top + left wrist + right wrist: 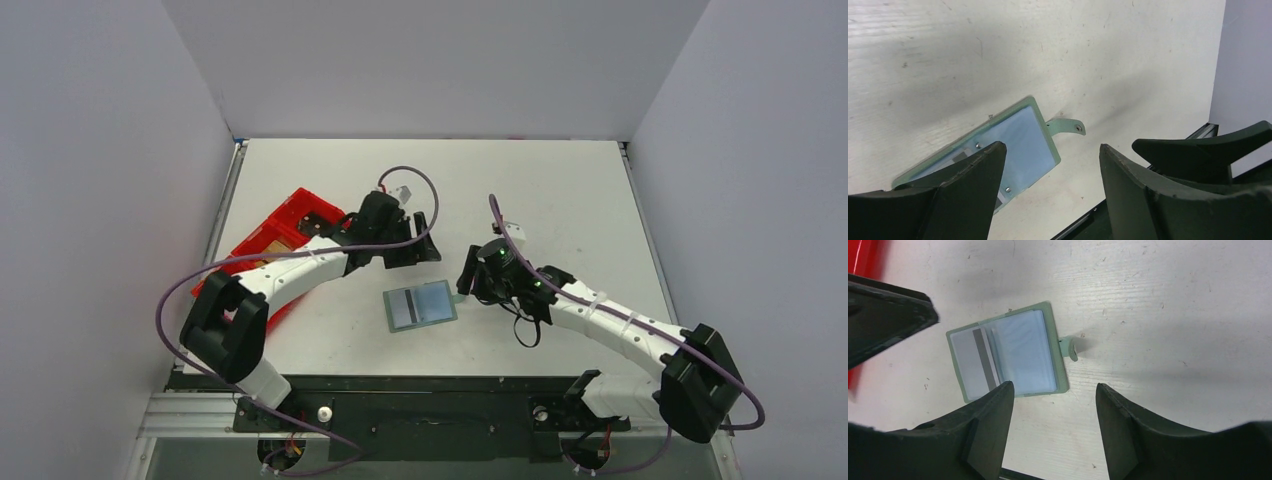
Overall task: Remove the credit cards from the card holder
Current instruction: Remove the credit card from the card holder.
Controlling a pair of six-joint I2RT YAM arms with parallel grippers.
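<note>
The white table [560,190] carries everything, with the two arms reaching in from its near edge toward the middle. A long red tray [290,215] lies at the left side, partly under the left arm. A tan patch shows inside it that could be a card, though it is too small to be sure. The card holder [420,305] lies opened flat on the table between the two arms, just in front of both pincers and touched by neither. The left pincer [1052,150] hangs above the holder's far side with its jaws well apart and nothing between them. The right pincer [1053,387] hovers just beside the holder's tab edge, jaws also apart and empty. In the right wrist view the holder [1008,352] shows two clear pockets. One pocket has a pale card with a grey stripe [973,362] tucked in it. The other pocket looks bluish [1025,352], and whether that is a second card or only the sleeve cannot be told. The little side tab [1070,346] sticks out free toward the right arm. By the look of it the holder is open and ready, but at least the striped card is not yet out, so the pulling step remains, probably with one pincer pinning the holder down.
</note>
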